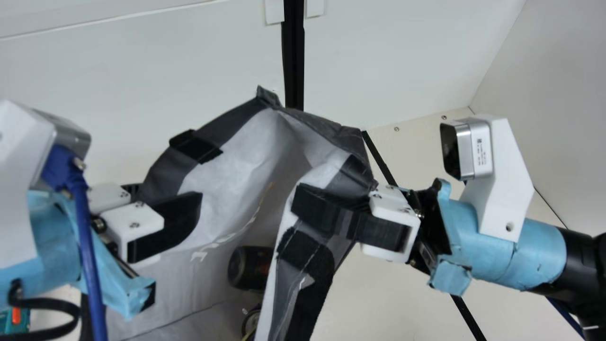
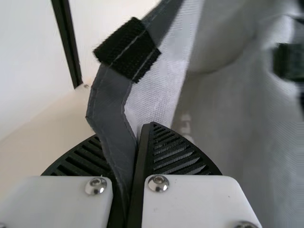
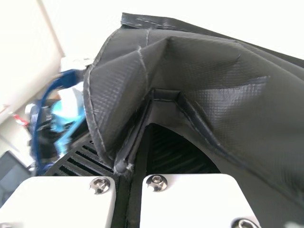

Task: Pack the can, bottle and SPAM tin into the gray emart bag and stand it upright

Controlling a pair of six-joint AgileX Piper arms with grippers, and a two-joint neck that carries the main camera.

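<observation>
The gray bag point(image 1: 227, 189) hangs with its mouth spread wide, white lining showing, between my left gripper point(image 1: 182, 222) and my right gripper point(image 1: 331, 213). In the left wrist view my left gripper point(image 2: 142, 137) is shut on the bag's dark rim point(image 2: 114, 118). My right gripper point(image 3: 142, 142) pinches a fold of the dark bag edge point(image 3: 204, 80) in the right wrist view. Inside the bag lies a dark bottle-like item point(image 1: 248, 267), its round end facing out; below it, part of another round object point(image 1: 251, 324) peeks past the near rim.
Black frame bars point(image 1: 294, 57) run along the pale back wall and across the cream table point(image 1: 397, 303). At the lower left is a teal and orange object point(image 1: 15, 319), partly behind my left arm's cable.
</observation>
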